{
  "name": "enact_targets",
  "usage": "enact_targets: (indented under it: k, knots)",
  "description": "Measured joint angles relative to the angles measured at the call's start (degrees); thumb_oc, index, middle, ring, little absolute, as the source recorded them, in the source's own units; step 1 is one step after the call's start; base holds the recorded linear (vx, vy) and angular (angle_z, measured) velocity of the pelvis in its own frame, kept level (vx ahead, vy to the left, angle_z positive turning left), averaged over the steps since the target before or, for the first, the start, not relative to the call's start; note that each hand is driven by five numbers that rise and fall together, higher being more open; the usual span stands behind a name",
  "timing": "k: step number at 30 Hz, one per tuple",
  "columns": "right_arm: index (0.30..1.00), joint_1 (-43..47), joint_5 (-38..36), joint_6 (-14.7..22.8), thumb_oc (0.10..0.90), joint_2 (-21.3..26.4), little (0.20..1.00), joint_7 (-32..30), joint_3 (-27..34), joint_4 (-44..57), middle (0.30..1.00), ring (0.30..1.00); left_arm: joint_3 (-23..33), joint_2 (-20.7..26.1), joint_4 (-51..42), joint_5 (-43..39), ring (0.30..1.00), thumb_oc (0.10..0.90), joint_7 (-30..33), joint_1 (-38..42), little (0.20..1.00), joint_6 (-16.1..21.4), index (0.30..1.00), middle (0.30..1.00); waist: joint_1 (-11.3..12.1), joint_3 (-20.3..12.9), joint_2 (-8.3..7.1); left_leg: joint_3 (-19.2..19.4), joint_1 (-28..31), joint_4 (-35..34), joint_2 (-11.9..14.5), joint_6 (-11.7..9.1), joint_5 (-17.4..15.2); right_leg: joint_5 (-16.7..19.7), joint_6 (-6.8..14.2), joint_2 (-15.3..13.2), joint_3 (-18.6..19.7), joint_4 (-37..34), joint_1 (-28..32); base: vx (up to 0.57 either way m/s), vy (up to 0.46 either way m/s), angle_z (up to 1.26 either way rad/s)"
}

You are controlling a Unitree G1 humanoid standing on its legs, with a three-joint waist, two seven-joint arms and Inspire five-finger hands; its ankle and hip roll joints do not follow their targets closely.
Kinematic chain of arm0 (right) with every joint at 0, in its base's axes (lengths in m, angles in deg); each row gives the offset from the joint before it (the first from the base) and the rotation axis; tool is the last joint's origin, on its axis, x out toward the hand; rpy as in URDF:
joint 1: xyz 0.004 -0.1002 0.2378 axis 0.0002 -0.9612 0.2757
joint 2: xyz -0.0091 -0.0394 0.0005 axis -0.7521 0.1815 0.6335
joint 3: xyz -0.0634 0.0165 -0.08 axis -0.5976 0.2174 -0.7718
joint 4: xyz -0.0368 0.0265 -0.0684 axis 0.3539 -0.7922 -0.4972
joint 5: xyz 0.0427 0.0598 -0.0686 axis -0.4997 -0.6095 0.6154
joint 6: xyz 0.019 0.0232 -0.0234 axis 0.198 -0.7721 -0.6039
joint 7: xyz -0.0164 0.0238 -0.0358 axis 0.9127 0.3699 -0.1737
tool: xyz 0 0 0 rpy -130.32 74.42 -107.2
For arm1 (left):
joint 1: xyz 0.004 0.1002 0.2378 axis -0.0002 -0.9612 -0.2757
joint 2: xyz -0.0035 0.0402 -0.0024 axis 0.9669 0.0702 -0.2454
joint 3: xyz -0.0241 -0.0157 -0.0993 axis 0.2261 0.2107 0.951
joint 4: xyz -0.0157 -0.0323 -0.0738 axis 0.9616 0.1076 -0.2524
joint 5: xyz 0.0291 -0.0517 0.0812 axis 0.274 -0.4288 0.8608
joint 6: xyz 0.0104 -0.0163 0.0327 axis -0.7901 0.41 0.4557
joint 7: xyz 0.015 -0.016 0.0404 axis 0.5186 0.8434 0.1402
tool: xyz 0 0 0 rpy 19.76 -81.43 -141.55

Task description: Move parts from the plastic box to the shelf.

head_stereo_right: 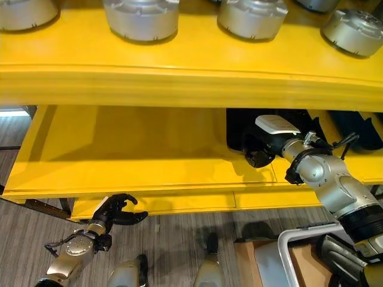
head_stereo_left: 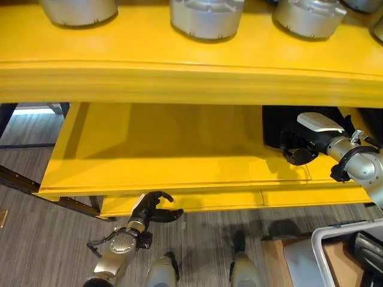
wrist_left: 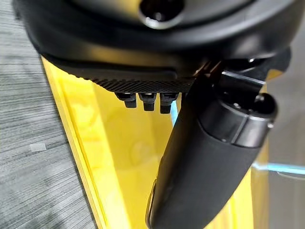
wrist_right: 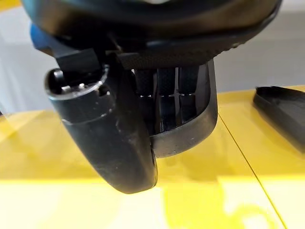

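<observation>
My right hand (head_stereo_left: 302,146) reaches over the right end of the yellow middle shelf (head_stereo_left: 179,149). In the right wrist view its fingers (wrist_right: 169,102) and thumb are curled round a curved black plastic part (wrist_right: 195,131), held just above the shelf board. More black parts lie on the shelf behind and beside that hand (head_stereo_right: 353,128), and one shows in the wrist view (wrist_right: 281,109). The white-rimmed plastic box (head_stereo_left: 326,239) stands on the floor at the lower right with dark parts (head_stereo_left: 368,248) inside. My left hand (head_stereo_left: 152,209) hangs low in front of the shelf's bottom edge, fingers spread, holding nothing.
Round silver metal parts (head_stereo_left: 206,18) stand in a row on the yellow top shelf (head_stereo_left: 179,78). The left and middle of the middle shelf are bare yellow board. A brown cardboard sheet (head_stereo_left: 272,263) lies on the grey carpet beside the box.
</observation>
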Motion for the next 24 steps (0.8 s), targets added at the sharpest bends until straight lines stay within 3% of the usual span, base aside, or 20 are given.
enact_targets:
  k: [2,4,5,6,7,8,11,13,17,20,24]
  knots:
    - [0.300,0.0,0.0,0.0,0.400,-0.2,0.300,0.0,-0.6,0.0,0.300,0.300,0.1,-0.1,-0.1,-0.1,1.000,0.900,0.0,0.5,1.000,0.1,1.000,1.000,0.0,0.2,1.22,-0.6,0.0,-1.2,1.5,-0.6,1.9,-7.7,1.1,-0.9,-0.4,16.0,-3.4,-0.08,-0.056,-0.04]
    - [0.300,0.3,0.0,0.1,0.400,-0.2,0.300,0.0,-0.6,0.2,0.300,0.300,0.3,0.0,-0.1,-0.1,1.000,0.900,0.2,0.6,1.000,0.1,1.000,1.000,1.1,0.2,1.24,-0.4,0.7,-3.0,2.3,-1.1,3.0,-12.0,3.1,-2.3,-0.5,20.7,-1.4,-0.07,-0.163,-0.15]
    - [0.300,0.7,0.0,0.5,0.400,-0.2,0.300,0.0,-0.6,0.3,0.300,0.300,0.5,0.3,-0.1,-0.1,1.000,0.900,0.4,0.6,1.000,0.1,1.000,1.000,1.7,0.2,1.20,-0.5,0.9,-3.8,2.7,-1.4,3.3,-12.8,3.7,-2.5,-1.2,18.8,1.9,-0.05,-0.179,-0.26]
    - [0.300,1.8,0.0,1.1,0.400,-0.4,0.300,0.0,-0.6,0.4,0.300,0.300,2.2,0.2,0.0,-0.1,1.000,0.900,0.4,0.4,1.000,0.2,1.000,1.000,2.3,0.2,0.66,0.0,1.0,-4.4,3.2,-3.2,4.9,-12.9,4.7,-3.1,-3.0,14.1,6.0,0.04,-0.209,-0.54]
    - [0.300,3.1,0.0,1.9,0.400,-0.5,0.300,-0.1,-0.6,0.7,0.300,0.300,4.0,0.5,0.0,-0.1,1.000,0.900,0.8,0.3,1.000,0.2,1.000,1.000,3.8,0.3,0.02,1.0,1.2,-4.5,3.7,-4.1,5.3,-11.5,7.2,-2.3,-4.4,7.4,9.3,0.04,-0.276,-0.60]
    - [0.300,4.2,0.0,2.1,0.400,-1.4,0.300,-0.6,-0.6,-0.2,0.300,0.300,5.7,-0.7,0.3,-0.2,1.000,0.900,1.5,-0.2,1.000,0.2,1.000,1.000,3.3,0.6,1.56,0.1,2.2,-7.2,6.0,-6.0,7.4,-10.1,6.8,0.5,-4.8,5.6,10.3,0.03,-0.274,-0.52]
    - [0.300,4.0,0.0,0.8,0.400,-1.1,0.300,-0.7,-1.3,-1.5,0.300,0.300,6.8,-1.3,0.1,-0.2,1.000,0.900,1.6,-2.9,1.000,0.3,1.000,1.000,2.8,0.6,1.65,-0.6,7.1,-12.4,8.0,-6.6,10.3,-10.4,5.0,3.2,-4.7,4.7,12.5,-0.02,-0.152,-0.25]
    - [0.300,4.1,0.0,-0.6,0.400,-0.5,0.300,-1.3,-1.3,-2.9,0.300,0.300,6.9,-1.4,0.1,-0.2,1.000,0.900,1.7,-3.3,1.000,0.3,1.000,1.000,2.4,0.5,1.78,-0.7,8.4,-14.4,8.8,-8.4,11.4,-11.1,4.2,4.5,-4.6,5.7,12.5,-0.03,-0.147,-0.07]
    - [0.300,4.1,-0.3,-1.1,0.400,0.3,0.300,-1.2,-1.3,-4.0,0.300,0.300,6.8,-1.6,-0.1,-0.2,1.000,0.900,1.4,-3.5,1.000,0.3,1.000,1.000,1.4,0.5,1.60,-1.9,8.7,-14.8,9.0,-9.1,12.2,-13.0,3.7,4.6,-4.8,9.4,11.3,-0.05,-0.126,0.11]
    - [0.300,4.5,-0.3,0.2,0.400,0.2,0.300,-1.2,-2.2,-3.7,0.300,0.300,6.8,-2.2,-0.3,-0.2,1.000,0.900,1.2,-2.7,1.000,0.3,1.000,1.000,1.8,0.5,1.38,-3.1,8.3,-13.1,9.0,-9.2,12.2,-17.2,3.0,4.0,-4.7,17.5,8.7,-0.09,-0.110,0.15]
    - [0.300,10.3,-0.4,0.1,0.400,0.4,0.300,-1.2,-8.2,-4.3,0.300,0.300,6.8,-2.1,-0.4,-1.5,1.000,0.900,1.2,-1.5,1.000,0.5,1.000,1.000,2.9,0.7,1.06,-5.1,5.4,-7.0,9.9,-10.0,10.3,-22.6,1.6,3.2,-4.5,28.6,4.3,-0.10,-0.074,0.11]
